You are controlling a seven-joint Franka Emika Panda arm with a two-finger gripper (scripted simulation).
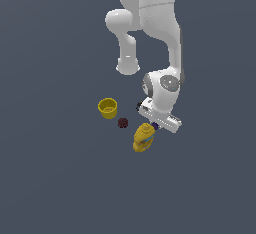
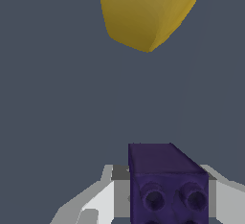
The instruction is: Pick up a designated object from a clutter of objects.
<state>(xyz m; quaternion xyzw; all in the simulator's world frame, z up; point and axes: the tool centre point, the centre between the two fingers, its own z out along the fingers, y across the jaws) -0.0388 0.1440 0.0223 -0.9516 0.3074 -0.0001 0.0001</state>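
Note:
The designated object (image 2: 167, 182) is a small dark purple block with two round holes in its near face. In the wrist view it fills the gap between my gripper's (image 2: 165, 194) pale fingers (image 2: 103, 199), which press against both of its sides. From the exterior view only a purple speck of the designated object (image 1: 155, 126) shows beneath the white hand, where the gripper (image 1: 156, 127) is low among the clutter of objects. The yellow bottle-like object (image 1: 143, 137) lies right beside it.
A yellow cup (image 1: 107, 108) stands upright toward the exterior view's left. A dark red bumpy ball (image 1: 123, 123) lies between the cup and the bottle-like object (image 2: 148, 12). A small black-red bit (image 1: 139, 106) peeks out behind the hand.

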